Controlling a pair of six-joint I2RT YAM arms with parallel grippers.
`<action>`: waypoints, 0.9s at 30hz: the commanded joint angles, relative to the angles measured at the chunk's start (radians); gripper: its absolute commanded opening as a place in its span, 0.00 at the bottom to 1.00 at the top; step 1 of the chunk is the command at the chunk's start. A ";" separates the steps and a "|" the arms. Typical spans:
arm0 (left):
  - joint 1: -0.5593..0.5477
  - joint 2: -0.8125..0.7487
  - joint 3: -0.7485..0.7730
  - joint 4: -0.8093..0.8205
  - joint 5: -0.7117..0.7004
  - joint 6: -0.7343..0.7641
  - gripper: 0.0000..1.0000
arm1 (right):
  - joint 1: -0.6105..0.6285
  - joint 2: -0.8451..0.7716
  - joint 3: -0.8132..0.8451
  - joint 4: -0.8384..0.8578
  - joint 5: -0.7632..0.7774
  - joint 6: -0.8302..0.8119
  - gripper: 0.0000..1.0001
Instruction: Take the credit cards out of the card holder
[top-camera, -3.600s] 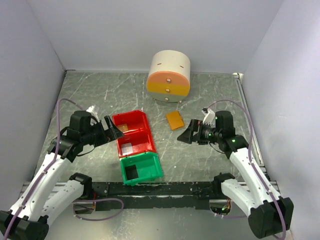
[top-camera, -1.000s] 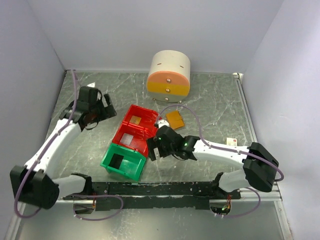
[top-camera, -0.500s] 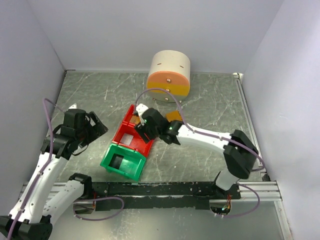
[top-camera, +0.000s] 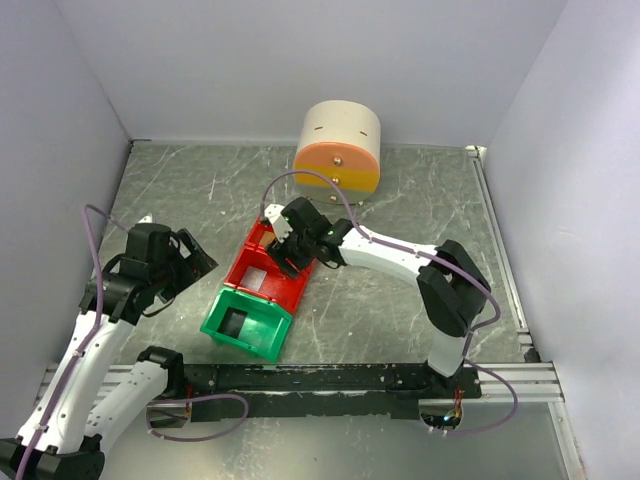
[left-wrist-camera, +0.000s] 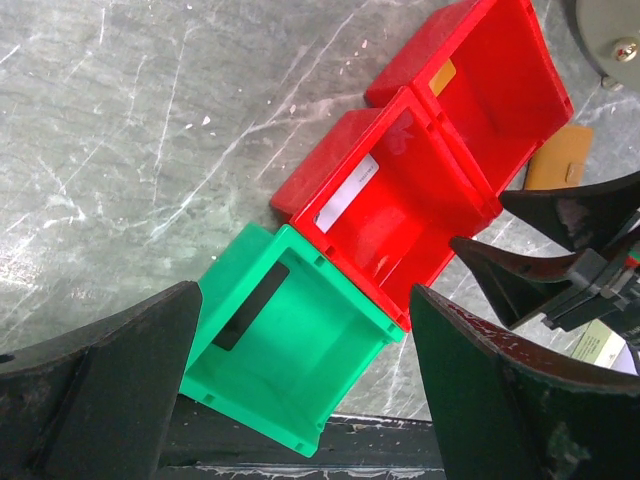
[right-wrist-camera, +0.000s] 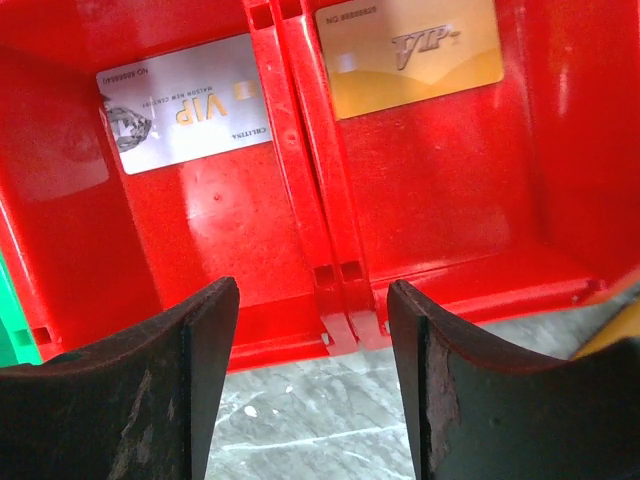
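Two credit cards lie inside the joined red bins (right-wrist-camera: 300, 190): a grey-silver card (right-wrist-camera: 185, 103) in one compartment and a gold card (right-wrist-camera: 410, 42) in the compartment beside it. Both also show in the left wrist view, the silver card (left-wrist-camera: 345, 192) and the gold card (left-wrist-camera: 443, 77). The orange-tan card holder (left-wrist-camera: 558, 155) lies closed on the table beyond the bins; in the top view my right arm covers it. My right gripper (top-camera: 288, 250) (right-wrist-camera: 310, 300) hangs open over the red bins, holding nothing. My left gripper (top-camera: 197, 262) (left-wrist-camera: 305, 295) is wide open, left of the bins.
A green bin (top-camera: 215, 318) with a dark card-like rectangle (left-wrist-camera: 250, 305) inside adjoins the red bins (top-camera: 240, 265) at the near end. A round cream and orange drawer unit (top-camera: 338, 150) stands at the back. Grey walls close off three sides.
My right arm has swung from the right side of the bins to over the far red compartments, and its jaws have narrowed. My left arm has drawn back toward its base.
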 joint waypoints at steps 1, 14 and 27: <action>0.005 0.006 0.032 -0.022 0.018 0.012 0.97 | 0.001 0.046 0.037 -0.008 -0.054 -0.018 0.61; 0.006 -0.027 0.032 -0.044 -0.015 0.018 0.97 | 0.002 0.116 0.073 0.005 0.184 0.211 0.25; 0.005 0.012 -0.005 0.020 0.030 0.044 0.97 | -0.005 0.124 0.065 0.007 0.393 0.430 0.24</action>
